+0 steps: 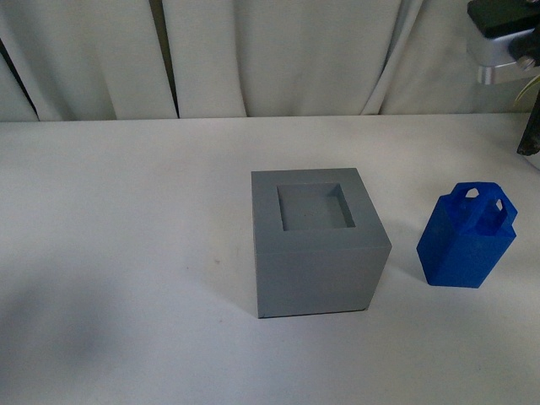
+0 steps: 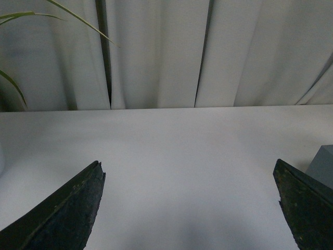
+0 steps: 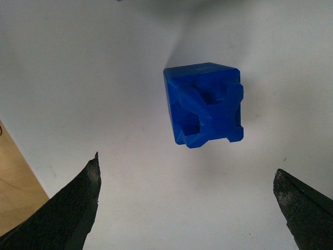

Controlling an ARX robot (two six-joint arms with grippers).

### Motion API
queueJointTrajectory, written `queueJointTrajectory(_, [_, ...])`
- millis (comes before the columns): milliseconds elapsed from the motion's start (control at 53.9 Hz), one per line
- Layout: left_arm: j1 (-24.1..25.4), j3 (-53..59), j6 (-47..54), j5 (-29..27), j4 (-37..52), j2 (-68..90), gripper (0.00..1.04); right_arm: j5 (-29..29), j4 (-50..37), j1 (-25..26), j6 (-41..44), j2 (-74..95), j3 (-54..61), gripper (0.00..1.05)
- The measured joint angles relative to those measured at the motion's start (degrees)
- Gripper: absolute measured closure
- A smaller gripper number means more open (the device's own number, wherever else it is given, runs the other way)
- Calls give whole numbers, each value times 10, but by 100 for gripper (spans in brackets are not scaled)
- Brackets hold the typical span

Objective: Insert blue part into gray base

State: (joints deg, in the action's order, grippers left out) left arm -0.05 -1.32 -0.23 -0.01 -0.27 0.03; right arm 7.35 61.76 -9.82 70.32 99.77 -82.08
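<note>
The gray base (image 1: 318, 241) stands near the middle of the white table, its square recess facing up and empty. The blue part (image 1: 467, 235) stands upright on the table to the right of the base, apart from it, handle on top. In the right wrist view the blue part (image 3: 204, 104) is seen from above, ahead of my right gripper (image 3: 187, 177), which is open and empty above the table. My left gripper (image 2: 190, 177) is open and empty over bare table; a corner of the gray base (image 2: 323, 165) shows at that view's edge.
White curtains hang behind the table. Part of the right arm (image 1: 506, 38) shows at the top right of the front view. A plant leaf (image 2: 31, 15) shows in the left wrist view. The table edge and wooden floor (image 3: 15, 182) show in the right wrist view.
</note>
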Motion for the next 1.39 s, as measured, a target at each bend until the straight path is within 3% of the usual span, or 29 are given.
queueJointTrajectory(1057, [0, 0, 0, 0, 0, 0, 6, -20, -75, -28, 1, 89, 6, 7])
queueJointTrajectory(1391, [0, 0, 0, 0, 0, 0, 6, -21, -79, -30, 2, 90, 14, 52])
